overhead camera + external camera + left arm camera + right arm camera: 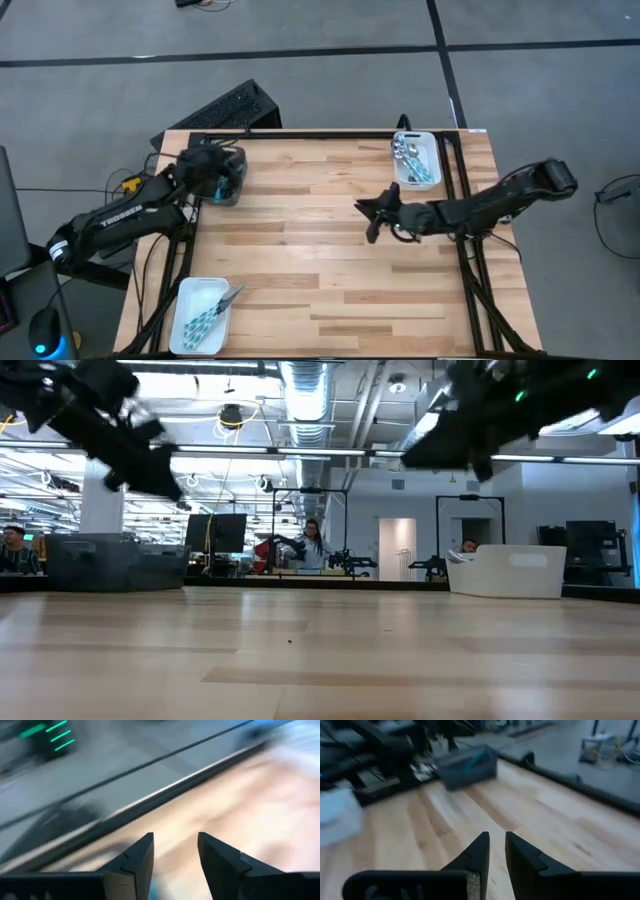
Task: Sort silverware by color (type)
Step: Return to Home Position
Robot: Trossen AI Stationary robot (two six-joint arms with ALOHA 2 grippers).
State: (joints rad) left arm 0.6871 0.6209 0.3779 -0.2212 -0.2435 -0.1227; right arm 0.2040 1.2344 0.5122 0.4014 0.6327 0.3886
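Two grippers, we see, grasp nothing; left gripper [218, 172] parted over the dark tray [231, 197]; right gripper [369, 221] barely parted, mid-table [300, 285].

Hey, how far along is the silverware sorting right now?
Sorting looks done: silverware lies in one white tray, the other white tray and the dark tray, and no loose piece shows on the table. In hand: nothing; the left tool is above the dark tray, the right tool over the table's middle, both open and empty. Left: only parking the tools.
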